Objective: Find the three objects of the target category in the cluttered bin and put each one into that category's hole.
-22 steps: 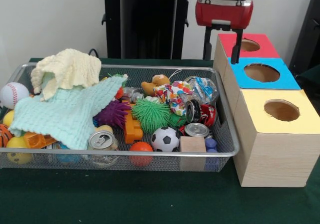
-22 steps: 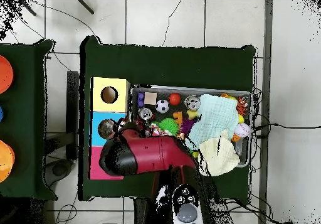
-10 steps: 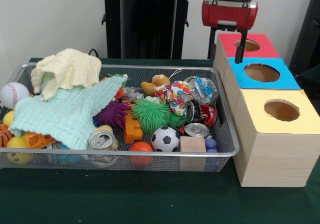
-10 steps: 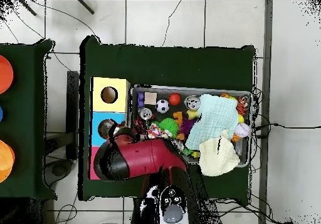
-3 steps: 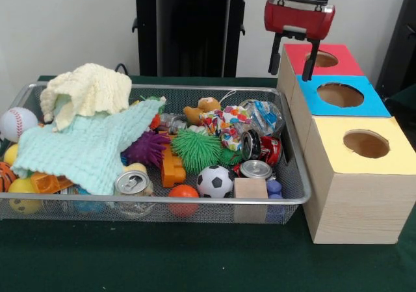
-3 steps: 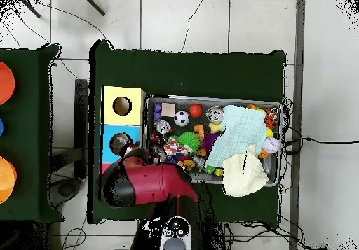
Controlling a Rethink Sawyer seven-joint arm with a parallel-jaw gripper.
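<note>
Front view shows the gripper [image 5: 293, 58] open and empty; overhead, the arm [image 6: 144, 184] hides it.

the wire bin [image 5: 286, 201] was silver. in it lay a mint-green knitted cloth [image 5: 88, 146], a cream one [image 5: 88, 90], a green spiky ball [image 5: 196, 150], a purple spiky ball [image 5: 146, 147], a black-and-white soccer ball [image 5: 214, 181], an orange ball [image 5: 183, 193] and a white baseball with red stitching [image 5: 16, 121]. the box tops were yellow [image 5: 390, 168] nearest, blue [image 5: 374, 106], then red [image 5: 344, 63] farthest. the tablecloth [image 5: 162, 259] was dark green.
</note>
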